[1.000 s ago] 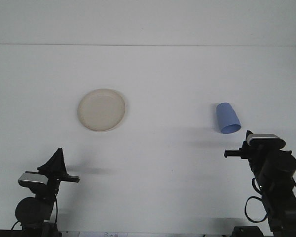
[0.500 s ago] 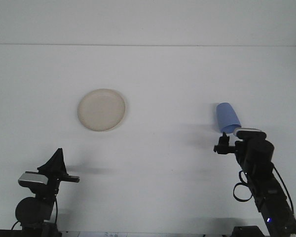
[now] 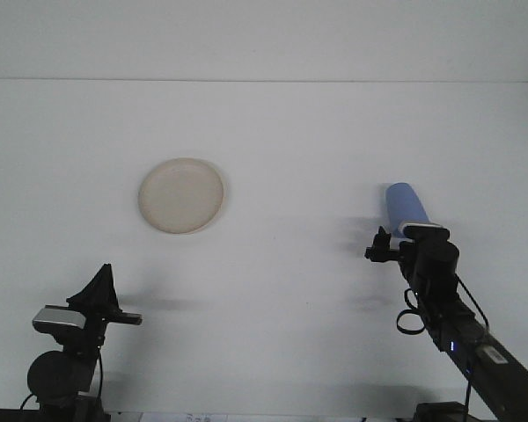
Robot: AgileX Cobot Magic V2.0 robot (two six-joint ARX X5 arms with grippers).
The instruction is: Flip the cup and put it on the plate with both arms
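From here I lose the blue cup's (image 3: 404, 204) near end and mouth behind the right gripper (image 3: 389, 246), and I can't read how its jaws stand. The right arm (image 3: 475, 352) runs off the bottom edge. The left arm's (image 3: 66, 369) base is cropped there too, its jaws only a dark silhouette.

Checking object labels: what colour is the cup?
Light blue cup, seen in the front view, the only one.
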